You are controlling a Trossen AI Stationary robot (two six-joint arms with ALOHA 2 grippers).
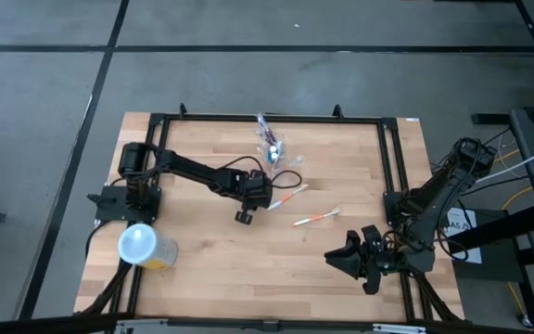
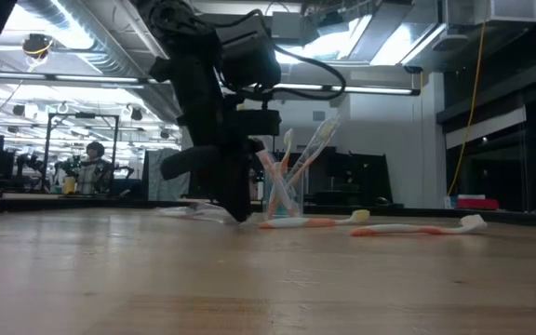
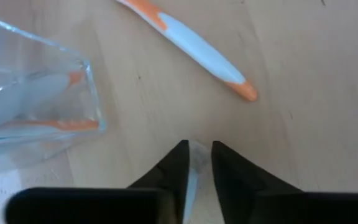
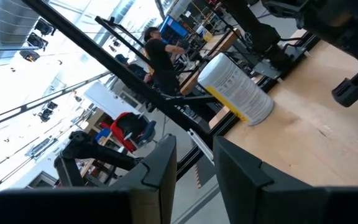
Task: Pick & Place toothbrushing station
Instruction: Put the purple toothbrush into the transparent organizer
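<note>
The toothbrushing station, a clear cup-like holder point(image 1: 272, 144) with toothbrushes in it, stands upright on the table's far middle point(image 2: 282, 195). Next to it, my left gripper point(image 1: 270, 193) points steeply down at the tabletop, its fingers nearly together on a pale strip that looks like a toothbrush point(image 3: 192, 171). An orange-and-white toothbrush point(image 1: 290, 195) lies flat just beyond the fingertips, and another point(image 1: 316, 219) lies farther right. My right gripper point(image 1: 334, 262) hovers open near the front right, holding nothing. My left gripper point(image 3: 197, 146) is closing on the pale bluish-white strip point(image 3: 192, 163) between its two fingertips, coming from above at a steep slant. The strip lies at tabletop height. The fingers hide the rest of it, so which part of the brush they are closing on cannot be told.
A white tub with a yellow band and a pale round lid point(image 1: 146, 249) stands at the front left. A black frame point(image 1: 248, 119) runs around the wooden table. The clear holder's wall point(image 3: 36, 93) is close beside my left fingers. People and desks show in the room beyond.
</note>
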